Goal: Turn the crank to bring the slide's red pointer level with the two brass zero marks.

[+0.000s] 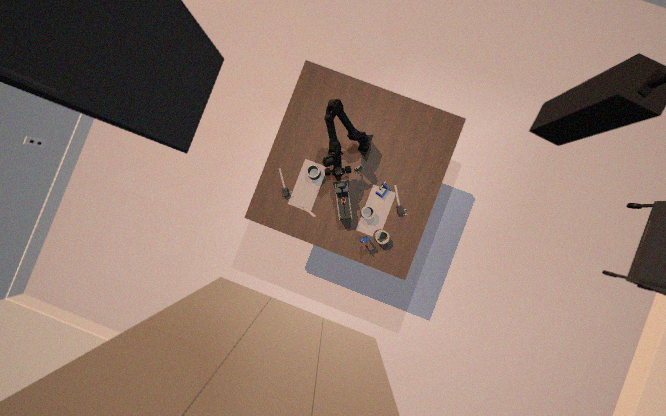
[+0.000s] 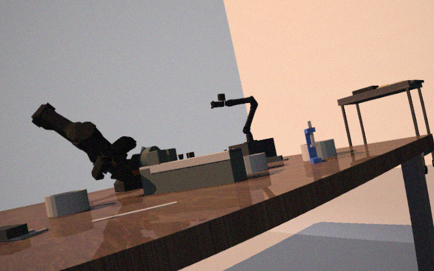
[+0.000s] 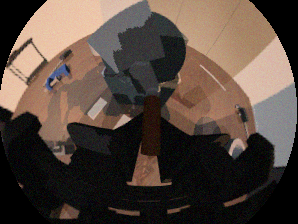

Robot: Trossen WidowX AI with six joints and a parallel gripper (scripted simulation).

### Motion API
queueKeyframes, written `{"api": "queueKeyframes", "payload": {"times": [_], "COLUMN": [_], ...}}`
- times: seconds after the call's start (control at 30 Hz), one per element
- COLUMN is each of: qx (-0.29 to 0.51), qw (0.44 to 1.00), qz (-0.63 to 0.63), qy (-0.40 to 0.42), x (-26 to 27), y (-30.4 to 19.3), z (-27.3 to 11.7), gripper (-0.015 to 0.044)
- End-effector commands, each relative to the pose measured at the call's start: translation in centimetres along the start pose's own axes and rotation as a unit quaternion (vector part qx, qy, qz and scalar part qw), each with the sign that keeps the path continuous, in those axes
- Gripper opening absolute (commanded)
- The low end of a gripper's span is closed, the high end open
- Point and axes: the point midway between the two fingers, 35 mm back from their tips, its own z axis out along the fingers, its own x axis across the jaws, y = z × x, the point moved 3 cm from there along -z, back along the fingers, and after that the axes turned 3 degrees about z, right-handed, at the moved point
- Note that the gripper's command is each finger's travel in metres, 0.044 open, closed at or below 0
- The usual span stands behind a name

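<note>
1. Crank handle [image 3: 151, 125], brown, sits clamped between the fingers of our gripper [image 1: 339, 174] [image 2: 134, 171] [image 3: 149, 115], at the machine's 12 o'clock end as we look from above.
2. Slide machine [image 1: 344, 209] [image 2: 191, 174] stands near mid-table, slightly towards 7 o'clock; we cannot tell whether its small red pointer [image 1: 343, 199] is level with the marks.
3. Grey crank parts [image 3: 167, 55] fill the upper middle of our wrist view, blocking sight of the slide.
4. Around the machine, we see a round cup [image 1: 313, 172] [image 2: 67, 203] at 10–11 o'clock, a blue clamp [image 1: 383, 184] [image 3: 57, 77] at 2–3, a second cup [image 1: 367, 211] at 4, and an upright blue bracket [image 1: 365, 239] [image 2: 309, 145] at 5.
5. Beyond the table [image 1: 403, 134] [image 2: 279, 208], a black box [image 1: 610, 103] [image 2: 260, 149] carries a jointed arm at 2 o'clock.
</note>
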Motion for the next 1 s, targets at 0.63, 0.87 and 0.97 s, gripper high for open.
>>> {"api": "queueKeyframes", "payload": {"times": [0.63,0.87,0.97], "qx": [0.005,0.005,0.005], "qw": [1.0,1.0,1.0], "qz": [-0.001,-0.001,-0.001], "qy": [0.011,0.011,0.011], "x": [1.06,1.14,1.18], "y": [-0.37,-0.38,-0.39], "z": [0.34,0.34,0.34], "gripper": [0.0,0.0,0.0]}}
